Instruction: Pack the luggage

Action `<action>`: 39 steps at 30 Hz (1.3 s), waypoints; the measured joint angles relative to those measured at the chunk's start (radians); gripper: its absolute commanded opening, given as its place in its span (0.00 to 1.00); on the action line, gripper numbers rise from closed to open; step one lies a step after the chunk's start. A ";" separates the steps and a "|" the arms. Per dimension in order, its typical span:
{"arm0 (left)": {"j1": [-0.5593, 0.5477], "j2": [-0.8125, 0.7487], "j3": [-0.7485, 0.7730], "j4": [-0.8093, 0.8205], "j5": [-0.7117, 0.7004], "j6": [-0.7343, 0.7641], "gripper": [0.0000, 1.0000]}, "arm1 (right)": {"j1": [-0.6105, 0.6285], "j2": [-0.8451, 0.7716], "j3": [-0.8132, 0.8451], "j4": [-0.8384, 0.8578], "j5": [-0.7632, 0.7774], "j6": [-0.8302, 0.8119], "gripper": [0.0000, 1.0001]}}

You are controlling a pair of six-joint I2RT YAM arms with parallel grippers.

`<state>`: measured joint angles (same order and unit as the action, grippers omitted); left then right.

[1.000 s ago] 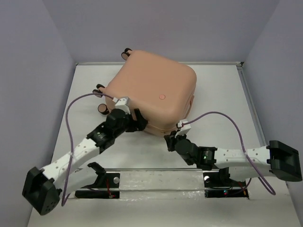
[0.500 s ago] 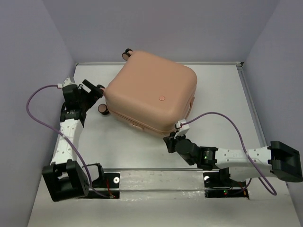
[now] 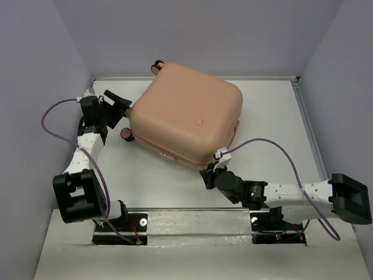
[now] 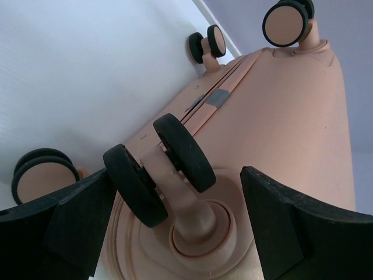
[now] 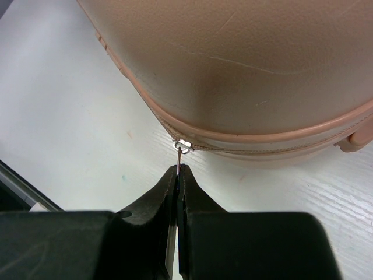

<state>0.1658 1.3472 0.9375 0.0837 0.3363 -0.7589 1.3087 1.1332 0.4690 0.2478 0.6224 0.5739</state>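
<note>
The peach-pink suitcase [image 3: 186,116] lies closed and flat on the white table, wheels toward the left and back. My left gripper [image 3: 119,109] is open at its left corner. In the left wrist view the left gripper [image 4: 175,178] straddles a black-and-pink caster wheel [image 4: 169,166] without touching it; the suitcase [image 4: 291,116] fills the right side. My right gripper [image 3: 206,174] is at the suitcase's near edge. In the right wrist view the right gripper [image 5: 178,170] is shut on the thin metal zipper pull [image 5: 180,156], whose slider [image 5: 184,145] sits on the zipper seam of the suitcase [image 5: 245,64].
Grey walls enclose the table [image 3: 151,181] on the left, back and right. A metal rail [image 3: 192,219] with the arm bases runs along the near edge. Purple cables loop off both arms. Other caster wheels [image 4: 285,23] show at the suitcase's far corners.
My left arm swung from the suitcase's near-left edge out to its left corner and now has its open fingers around a caster wheel. The right gripper has stayed on the zipper pull.
</note>
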 measured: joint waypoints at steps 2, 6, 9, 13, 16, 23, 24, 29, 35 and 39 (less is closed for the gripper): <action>0.000 0.024 0.000 0.025 0.007 -0.024 0.96 | 0.000 -0.007 0.000 -0.001 -0.003 0.000 0.07; 0.000 0.053 0.000 0.085 0.015 -0.082 0.93 | 0.000 -0.014 0.000 -0.006 -0.009 0.000 0.07; 0.000 0.063 -0.004 0.130 0.018 -0.134 0.87 | 0.000 -0.014 0.000 -0.008 -0.013 0.000 0.07; 0.000 0.082 -0.026 0.201 0.015 -0.195 0.74 | 0.000 -0.014 0.000 -0.009 -0.013 -0.001 0.07; 0.001 0.090 -0.049 0.253 0.008 -0.228 0.34 | 0.000 -0.013 0.000 -0.009 -0.013 -0.002 0.07; 0.014 0.079 -0.140 0.390 -0.024 -0.289 0.06 | -0.019 -0.004 0.007 -0.019 -0.044 -0.002 0.07; 0.013 0.049 -0.177 0.417 -0.039 -0.287 0.06 | -0.026 -0.001 0.010 -0.023 -0.050 -0.003 0.07; 0.024 -0.157 -0.363 0.462 -0.100 -0.298 0.06 | -0.099 0.004 0.028 -0.101 -0.109 -0.048 0.07; 0.038 -0.581 -0.531 0.274 -0.131 -0.264 0.06 | -0.296 -0.065 0.061 -0.274 -0.291 -0.134 0.07; 0.030 -0.830 -0.589 0.114 -0.090 -0.254 0.06 | -0.408 -0.078 0.100 -0.355 -0.320 -0.179 0.07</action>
<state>0.1959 0.5175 0.3481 0.1978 0.2466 -1.0134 0.9005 1.0550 0.5694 -0.1074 0.3023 0.3950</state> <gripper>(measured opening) 0.638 0.075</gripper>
